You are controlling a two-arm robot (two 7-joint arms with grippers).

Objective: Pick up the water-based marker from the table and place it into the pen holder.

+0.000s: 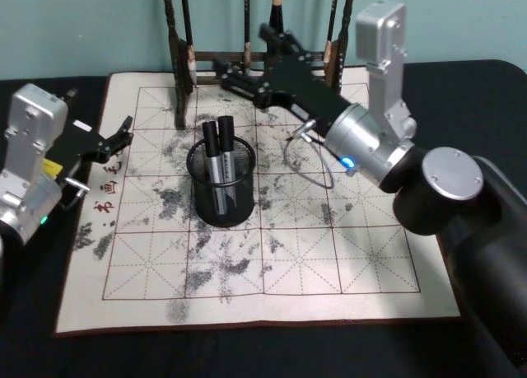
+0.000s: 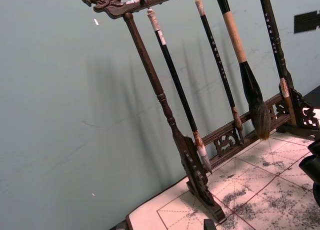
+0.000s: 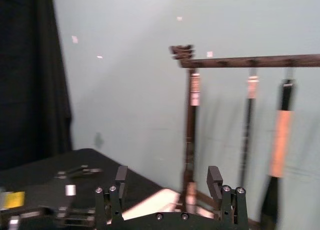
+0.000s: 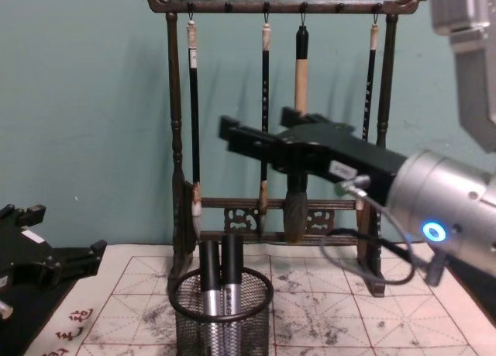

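2 water-based markers (image 1: 217, 151) are standing upright, side by side, inside the pen holder (image 1: 221, 190), their dark caps poking above its rim; they also show in the chest view (image 4: 221, 272). The mesh cup is sitting near the middle of the table (image 1: 494, 98), on the ink-stained mat (image 1: 346, 254), probably so either arm can be reaching it. No marker is lying loose on the mat, so the placing looks done. The right gripper (image 1: 239, 69) is hanging above and behind the holder, in front of the brush rack (image 4: 279, 123). Its fingers (image 3: 215, 177) are spread apart with nothing between them, released, likely because the marker is already dropped in. The left gripper (image 1: 123, 135) is resting idle at the mat's left edge, its fingers parted and empty, well clear of the cup
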